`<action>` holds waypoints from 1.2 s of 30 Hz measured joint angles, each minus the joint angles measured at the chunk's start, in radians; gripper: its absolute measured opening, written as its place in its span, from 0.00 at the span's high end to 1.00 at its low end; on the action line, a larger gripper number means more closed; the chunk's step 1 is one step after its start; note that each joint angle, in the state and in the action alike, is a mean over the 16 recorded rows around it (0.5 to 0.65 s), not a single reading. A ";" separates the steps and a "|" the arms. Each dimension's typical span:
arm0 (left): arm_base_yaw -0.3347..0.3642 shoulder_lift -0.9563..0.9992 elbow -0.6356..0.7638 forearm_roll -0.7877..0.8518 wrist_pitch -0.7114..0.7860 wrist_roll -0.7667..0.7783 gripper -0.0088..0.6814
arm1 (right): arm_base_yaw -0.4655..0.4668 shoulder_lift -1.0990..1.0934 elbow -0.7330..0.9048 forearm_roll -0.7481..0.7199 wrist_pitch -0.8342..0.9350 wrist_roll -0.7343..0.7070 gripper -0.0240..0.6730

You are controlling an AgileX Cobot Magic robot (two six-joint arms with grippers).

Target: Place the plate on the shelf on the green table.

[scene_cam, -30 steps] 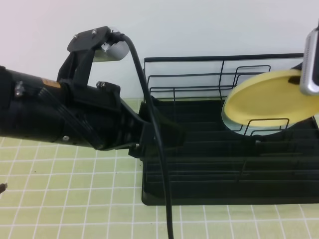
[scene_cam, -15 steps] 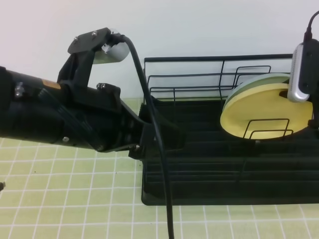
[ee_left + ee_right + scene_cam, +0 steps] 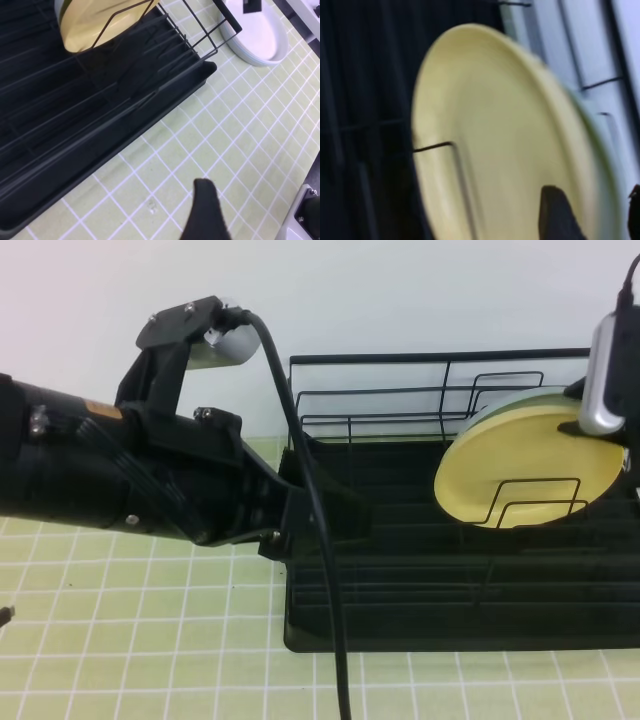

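Across the whole lower part of the high view lies the green table [image 3: 130, 640], a flat surface of small yellow-green square tiles with white grout; at 9 o'clock the bulky black left arm [image 3: 130, 475] covers much of it and also hides the left end of the shelf. The shelf [image 3: 420, 580], a large black wire dish rack with upright dividers and a ribbed black tray base, stands on the tiles at 3 to 4 o'clock and is cut off by the right edge.

The plate [image 3: 515, 465], round, pale yellow plastic with a shallow raised rim, stands nearly upright in the rack at 3 o'clock, behind a wire divider loop. A pale mint-green edge [image 3: 520, 400] shows just behind it; I cannot tell how much of that second thing is there. In the right wrist view the plate is blurred.

In the left wrist view a white oval dish [image 3: 257, 30] lies on the tiles at 1 o'clock, cut by the frame.

Of the left gripper [image 3: 205, 212] only one dark fingertip is seen, over bare tiles, so its jaws are hard to judge; nothing is in it. The right gripper [image 3: 590, 210] has two dark fingertips set apart on either side of the plate's rim, not pressing it.

No writing can be read anywhere.
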 joint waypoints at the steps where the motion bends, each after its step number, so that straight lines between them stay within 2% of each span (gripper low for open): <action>1: 0.000 0.000 0.000 0.000 0.000 0.000 0.32 | 0.000 -0.007 0.000 -0.002 -0.002 0.005 0.54; 7: 0.000 -0.002 0.000 0.009 0.006 -0.004 0.33 | 0.000 -0.061 0.000 -0.012 -0.010 0.066 0.53; 11: 0.000 -0.002 0.000 0.038 0.019 -0.018 0.36 | 0.000 -0.112 0.000 -0.020 -0.007 0.140 0.58; 15: 0.000 -0.002 0.000 0.075 0.040 -0.035 0.47 | 0.000 -0.177 0.000 -0.025 0.009 0.238 0.67; 23: 0.000 -0.009 0.000 0.142 0.079 -0.064 0.79 | -0.004 -0.355 0.007 -0.037 0.035 0.523 0.88; 27: -0.001 -0.020 0.006 0.152 0.071 -0.068 0.92 | -0.007 -0.460 0.042 -0.038 0.035 0.666 0.95; 30: -0.001 -0.028 0.024 0.158 0.020 -0.067 0.97 | -0.009 -0.542 0.092 -0.034 0.021 0.757 0.96; 36: -0.001 0.004 0.071 0.168 -0.164 -0.052 0.99 | -0.013 -0.694 0.228 0.000 0.009 0.869 0.96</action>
